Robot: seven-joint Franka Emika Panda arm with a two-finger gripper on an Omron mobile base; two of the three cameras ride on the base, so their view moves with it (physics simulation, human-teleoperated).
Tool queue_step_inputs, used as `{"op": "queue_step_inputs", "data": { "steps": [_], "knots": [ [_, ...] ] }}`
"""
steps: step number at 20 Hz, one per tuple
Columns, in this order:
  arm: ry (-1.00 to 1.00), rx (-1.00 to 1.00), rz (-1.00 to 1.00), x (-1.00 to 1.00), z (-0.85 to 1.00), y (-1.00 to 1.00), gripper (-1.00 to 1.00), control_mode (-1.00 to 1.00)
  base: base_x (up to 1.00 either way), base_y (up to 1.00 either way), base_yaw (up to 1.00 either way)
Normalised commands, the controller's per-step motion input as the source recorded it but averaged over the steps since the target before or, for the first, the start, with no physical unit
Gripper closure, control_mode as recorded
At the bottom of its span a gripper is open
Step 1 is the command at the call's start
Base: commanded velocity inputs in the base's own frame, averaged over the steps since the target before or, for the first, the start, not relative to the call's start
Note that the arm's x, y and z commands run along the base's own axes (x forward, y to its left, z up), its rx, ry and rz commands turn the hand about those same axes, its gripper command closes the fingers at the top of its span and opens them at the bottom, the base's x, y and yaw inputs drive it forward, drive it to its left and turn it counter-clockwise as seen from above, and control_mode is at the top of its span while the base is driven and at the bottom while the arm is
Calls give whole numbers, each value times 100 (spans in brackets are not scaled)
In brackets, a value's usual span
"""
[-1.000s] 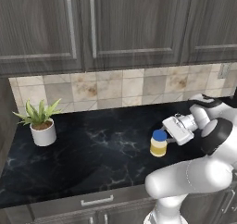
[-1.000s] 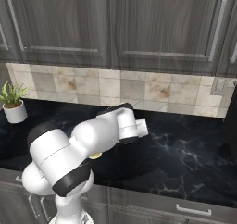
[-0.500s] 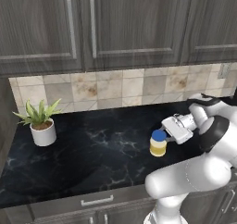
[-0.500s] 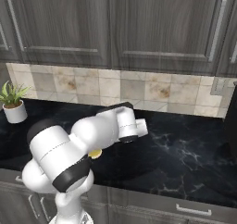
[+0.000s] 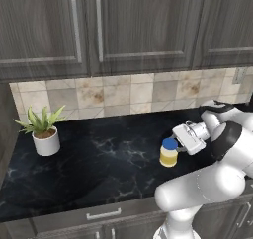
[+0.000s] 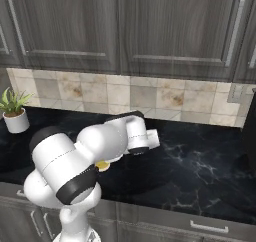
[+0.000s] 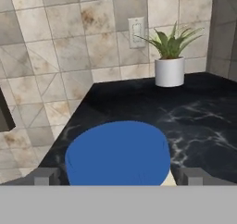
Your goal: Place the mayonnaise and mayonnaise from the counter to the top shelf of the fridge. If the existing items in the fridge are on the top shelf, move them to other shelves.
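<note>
A pale-yellow mayonnaise jar with a bright blue lid stands upright on the black marbled counter. My gripper hangs just to its right at lid height, pointing at it. In the hand view the blue lid lies close ahead between my two fingertips, and the gripper is open, with the jaws apart on either side of the lid and not touching it. From the right base view a yellow sliver of the jar peeks out under my arm, behind the white hand.
A potted plant in a white pot stands at the counter's left end, beyond the jar and off to the right in the hand view. The tiled backsplash carries a wall outlet. Dark wood-grain cupboards hang overhead.
My hand has eased slightly down and closer to the jar. The jar has not moved and the jaws stay wide apart.
</note>
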Motion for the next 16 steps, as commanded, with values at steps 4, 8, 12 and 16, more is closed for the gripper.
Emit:
{"op": "queue_step_inputs", "data": {
  "steps": [4, 8, 12, 16],
  "knots": [
    [-15, 0, 0, 0, -1, 0, -100, -100, 0, 0, 0],
    [-2, 0, 0, 3, 0, 3, -100, -100, 0, 0, 0],
    [0, 0, 0, 9, 0, 13, -100, -100, 0, 0, 0],
    [0, 0, 0, 6, 0, 15, -100, -100, 0, 0, 0]
  ]
}}
